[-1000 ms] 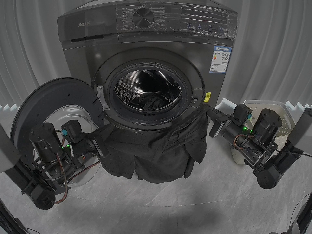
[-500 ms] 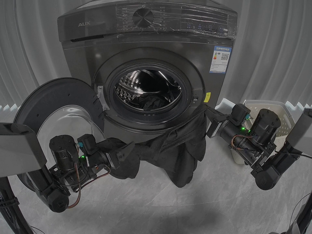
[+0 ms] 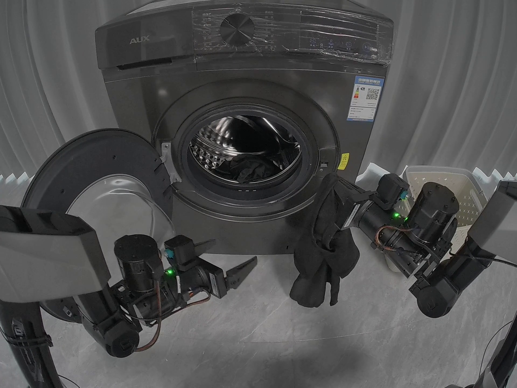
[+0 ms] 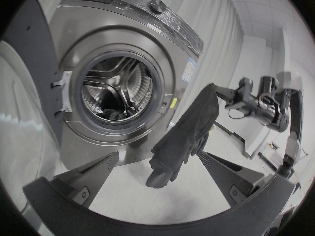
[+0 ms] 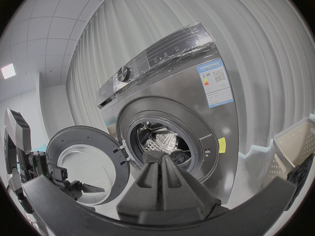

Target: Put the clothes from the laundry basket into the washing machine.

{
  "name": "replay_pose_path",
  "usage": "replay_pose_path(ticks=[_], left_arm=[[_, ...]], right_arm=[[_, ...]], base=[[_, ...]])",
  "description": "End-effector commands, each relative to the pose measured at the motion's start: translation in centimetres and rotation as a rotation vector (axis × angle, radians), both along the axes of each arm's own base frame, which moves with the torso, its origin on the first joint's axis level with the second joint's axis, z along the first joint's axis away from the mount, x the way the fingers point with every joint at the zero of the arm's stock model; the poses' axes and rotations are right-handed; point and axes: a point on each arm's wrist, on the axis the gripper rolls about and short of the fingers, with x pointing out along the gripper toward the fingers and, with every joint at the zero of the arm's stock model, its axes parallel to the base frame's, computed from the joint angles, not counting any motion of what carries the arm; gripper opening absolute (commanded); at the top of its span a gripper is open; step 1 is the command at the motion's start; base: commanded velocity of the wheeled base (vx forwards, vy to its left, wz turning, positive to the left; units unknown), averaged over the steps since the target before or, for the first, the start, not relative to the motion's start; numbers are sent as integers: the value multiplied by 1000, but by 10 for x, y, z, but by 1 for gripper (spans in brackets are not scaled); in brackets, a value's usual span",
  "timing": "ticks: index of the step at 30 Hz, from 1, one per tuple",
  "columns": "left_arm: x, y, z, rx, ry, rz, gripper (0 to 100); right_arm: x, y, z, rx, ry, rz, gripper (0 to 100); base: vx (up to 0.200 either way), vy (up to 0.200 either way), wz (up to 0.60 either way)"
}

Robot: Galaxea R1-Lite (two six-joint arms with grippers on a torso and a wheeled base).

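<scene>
A black garment (image 3: 323, 243) hangs in a limp bunch from my right gripper (image 3: 329, 188), which is shut on its top edge, to the right of and below the drum opening (image 3: 245, 154). In the right wrist view the shut fingers (image 5: 157, 167) pinch a fold of black cloth (image 5: 152, 154). My left gripper (image 3: 229, 258) is open and empty, low over the floor in front of the washing machine (image 3: 242, 82). From the left wrist, the garment (image 4: 187, 131) dangles apart from its spread fingers (image 4: 98, 167). Another dark piece of clothing (image 3: 247, 168) lies inside the drum.
The round washer door (image 3: 97, 168) stands swung open to the left. A pale laundry basket (image 3: 458, 181) sits on the floor to the right of the machine, behind my right arm, with dark cloth (image 5: 300, 174) in it. Grey floor lies bare in front.
My left gripper has let go of the garment and swung down and to the right. The cloth, earlier stretched between both grippers, now hangs from the right one alone.
</scene>
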Motion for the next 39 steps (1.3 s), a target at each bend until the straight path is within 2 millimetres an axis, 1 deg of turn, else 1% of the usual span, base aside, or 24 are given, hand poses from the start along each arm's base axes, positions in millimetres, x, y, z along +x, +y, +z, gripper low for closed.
replay_pose_path(ticks=[1,3,6,10,15,21,25,26,29,31,33,36,39], left_arm=[[3,-14,-16,40,8,-65,100],[1,-20,-16,46,-9,-113,100],[1,-30,-13,42,-30,-142,100],[1,-36,-18,63,-41,-165,100],[11,-44,-35,109,-56,-165,100],[19,-53,-45,122,-27,-169,100],[27,-59,-48,120,-37,-167,100],[30,-63,-52,124,-33,-171,100],[40,-73,-54,121,-44,-177,100],[41,-76,-54,118,-49,-183,100],[43,-86,-54,107,-67,-200,100],[46,-93,-59,100,-74,-207,100],[48,-94,-61,95,-77,-197,100]], right_arm=[[0,2,-3,-4,6,0,0],[1,1,-2,-3,5,-3,0],[3,1,-2,1,2,-13,0],[6,3,-2,7,4,-42,0],[7,5,-2,7,4,-40,0],[9,6,-1,12,-4,-40,0],[9,6,0,13,-5,-43,0],[9,6,0,14,-6,-43,0],[10,7,-2,12,-2,-43,0],[10,7,-2,13,-2,-43,0],[10,7,-2,13,-2,-43,0],[10,6,-2,14,-3,-46,0],[15,4,-3,14,1,-89,0]], base=[[0,0,0],[0,0,0],[0,0,0],[0,0,0],[0,0,0],[0,0,0],[0,0,0],[0,0,0],[0,0,0],[0,0,0],[0,0,0],[0,0,0],[0,0,0]])
